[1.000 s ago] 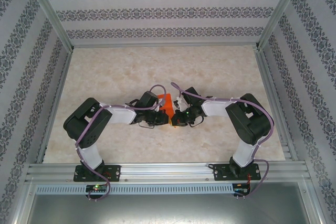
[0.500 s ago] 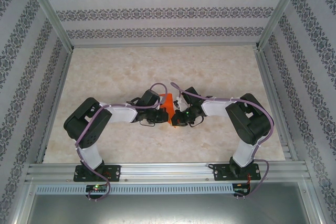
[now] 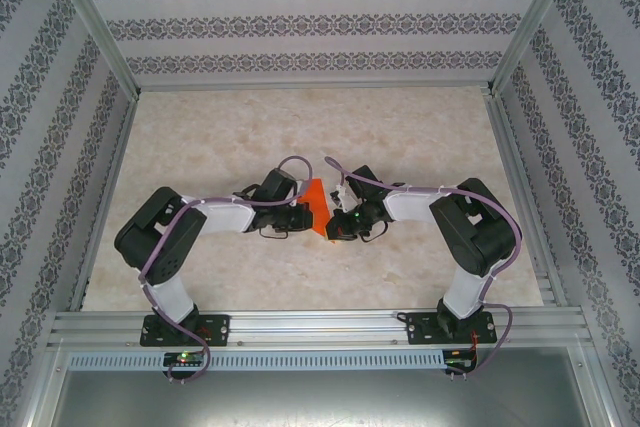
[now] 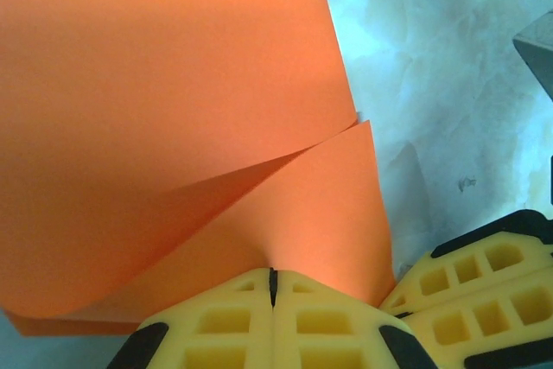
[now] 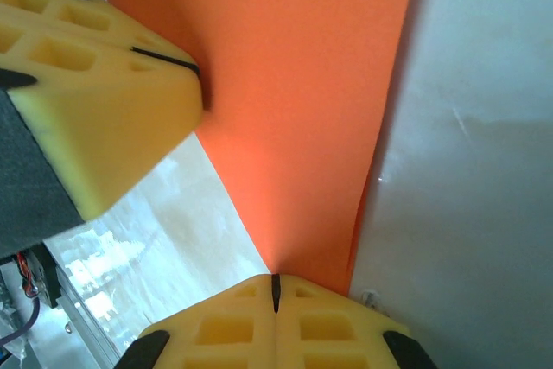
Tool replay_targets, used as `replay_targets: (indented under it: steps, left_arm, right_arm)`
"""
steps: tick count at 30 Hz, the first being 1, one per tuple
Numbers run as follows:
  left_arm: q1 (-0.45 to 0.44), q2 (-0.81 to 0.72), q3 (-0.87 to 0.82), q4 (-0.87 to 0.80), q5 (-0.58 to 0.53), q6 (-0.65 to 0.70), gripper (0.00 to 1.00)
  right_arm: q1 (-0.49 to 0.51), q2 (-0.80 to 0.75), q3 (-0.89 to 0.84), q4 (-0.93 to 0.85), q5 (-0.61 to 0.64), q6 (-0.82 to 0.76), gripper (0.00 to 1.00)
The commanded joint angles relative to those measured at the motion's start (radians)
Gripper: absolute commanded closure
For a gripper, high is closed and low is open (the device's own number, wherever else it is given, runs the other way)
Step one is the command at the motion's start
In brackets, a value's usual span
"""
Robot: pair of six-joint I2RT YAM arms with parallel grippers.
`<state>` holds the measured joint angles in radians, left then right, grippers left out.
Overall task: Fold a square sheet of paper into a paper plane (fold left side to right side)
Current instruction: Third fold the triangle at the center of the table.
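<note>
Paper (image 4: 155, 101) grip check: report both claws. (Desk)

Left claw (image 4: 272, 276): pads pressed together, clamped on the paper's near edge. Right claw (image 5: 276, 281): pads likewise together, clamped on a narrow end of the paper. (Operator)

Spacing between the claws? (Desk)

Close, not touching. On the right wrist view I see the left claw gripping the paper's edge a little way along from the right claw's pinch point. (Operator)

Paper condition and location? (Desk)

Folded. I count two layers on the left wrist view, the upper one bowing away from the lower along a curved edge. From above I read it as a small orange wedge spanning the two claws, over the middle of the table (image 3: 400, 127). Whether it touches the surface, I cannot tell. (Operator)
</note>
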<state>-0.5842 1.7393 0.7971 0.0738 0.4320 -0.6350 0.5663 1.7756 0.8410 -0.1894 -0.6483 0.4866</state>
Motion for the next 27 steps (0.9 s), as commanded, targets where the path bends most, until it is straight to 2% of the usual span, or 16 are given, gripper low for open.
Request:
replay_targets:
  steps: [1, 15, 27]
  left_arm:
    - [0.07, -0.009, -0.045, -0.025, -0.13, 0.05, 1.0]
    - [0.195, -0.007, -0.079, -0.001, -0.131, 0.111, 1.0]
    - [0.279, -0.061, -0.035, -0.075, -0.1, 0.162, 0.97]
  right_arm:
    - [-0.013, 0.055, -0.033, -0.128, 0.132, -0.026, 1.0]
    - [-0.013, 0.048, -0.047, -0.116, 0.1, -0.032, 1.0]
    - [-0.014, 0.016, -0.049, -0.078, 0.059, -0.027, 1.0]
